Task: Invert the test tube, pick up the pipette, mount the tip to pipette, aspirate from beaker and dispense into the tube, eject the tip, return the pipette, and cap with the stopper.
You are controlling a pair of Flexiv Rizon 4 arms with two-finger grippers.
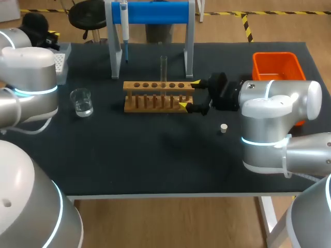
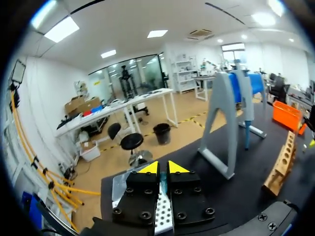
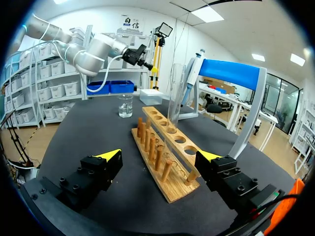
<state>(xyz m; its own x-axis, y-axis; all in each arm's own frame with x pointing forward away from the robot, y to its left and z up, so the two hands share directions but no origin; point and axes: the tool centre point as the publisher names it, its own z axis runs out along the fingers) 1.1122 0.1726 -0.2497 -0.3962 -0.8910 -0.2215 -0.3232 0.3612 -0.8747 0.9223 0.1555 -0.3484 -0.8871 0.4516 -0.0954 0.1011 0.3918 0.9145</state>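
Test tube (image 1: 163,70) (image 3: 174,93) upright in rack (image 1: 155,98) (image 3: 162,162), 3rd hole ahead of right gripper (image 1: 189,94) (image 3: 160,156); its 2 jaws spread, straddling rack end. Pipette (image 1: 124,26) (image 3: 193,73) hangs further ahead. Left gripper (image 2: 162,168): jaws pressed together over tip box (image 2: 162,216). Stopper (image 1: 223,128) behind right jaws.

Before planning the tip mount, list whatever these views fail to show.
Tip box: head view, mostly behind the left arm; left wrist view, under the left pincer.
Beaker: liquid level too small to read, either view.
Orange bin: head view, front hidden by the right arm.
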